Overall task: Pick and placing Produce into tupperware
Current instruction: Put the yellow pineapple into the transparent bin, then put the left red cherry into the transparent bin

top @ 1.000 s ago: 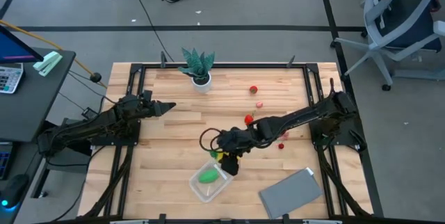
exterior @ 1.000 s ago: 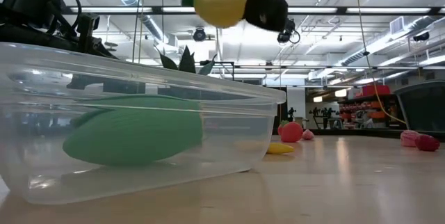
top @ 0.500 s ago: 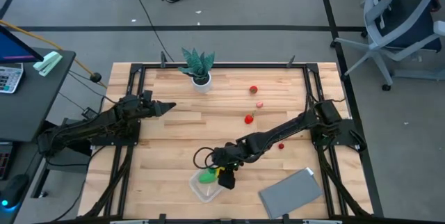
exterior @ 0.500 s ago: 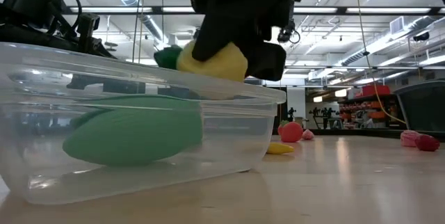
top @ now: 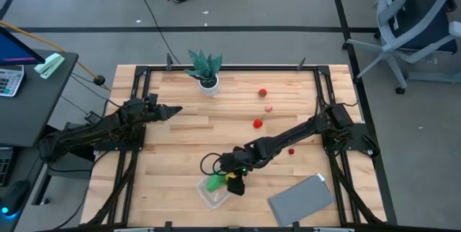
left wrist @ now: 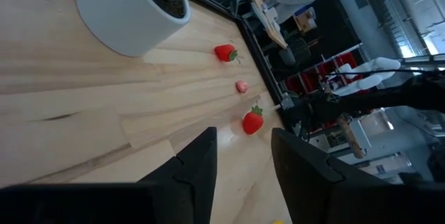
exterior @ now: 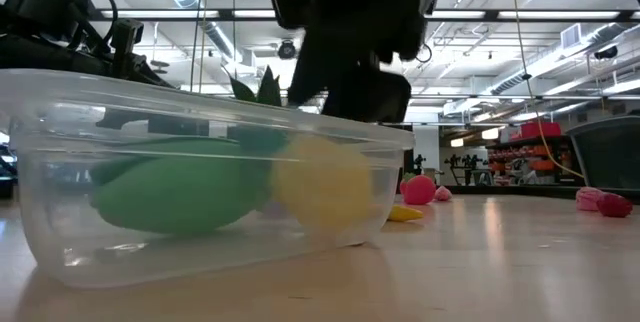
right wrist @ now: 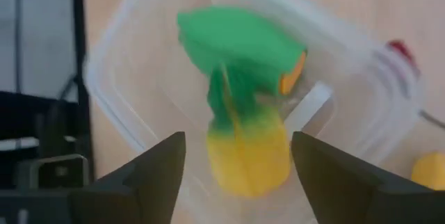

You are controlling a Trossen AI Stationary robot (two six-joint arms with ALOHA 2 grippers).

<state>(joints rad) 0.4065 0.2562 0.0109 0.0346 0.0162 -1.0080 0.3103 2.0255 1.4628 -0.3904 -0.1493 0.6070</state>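
The clear tupperware [top: 215, 191] stands near the table's front edge and fills the low view [exterior: 200, 252]. In it lie a green vegetable [exterior: 170, 197] and a yellow fruit with green leaves [exterior: 322, 184], which both show in the right wrist view [right wrist: 247, 151]. My right gripper [top: 235, 179] hangs open just over the box's right end, with the yellow fruit below its fingers [right wrist: 240, 175]. My left gripper [top: 171, 111] waits open and empty at the table's left [left wrist: 243, 168]. Red and pink produce [top: 257, 123] lies on the table farther back.
A spiky plant in a white pot [top: 206, 71] stands at the far edge. A flat grey sheet [top: 301, 199] lies at the front right. Loose pieces lie around: red [top: 262, 93], pink [top: 269, 107], red [top: 291, 150], and a yellow one behind the box [exterior: 402, 214].
My right gripper has carried the yellow fruit toward the table's near edge and down over the tupperware. It has let go of the fruit, which has dropped into the box beside the green vegetable.
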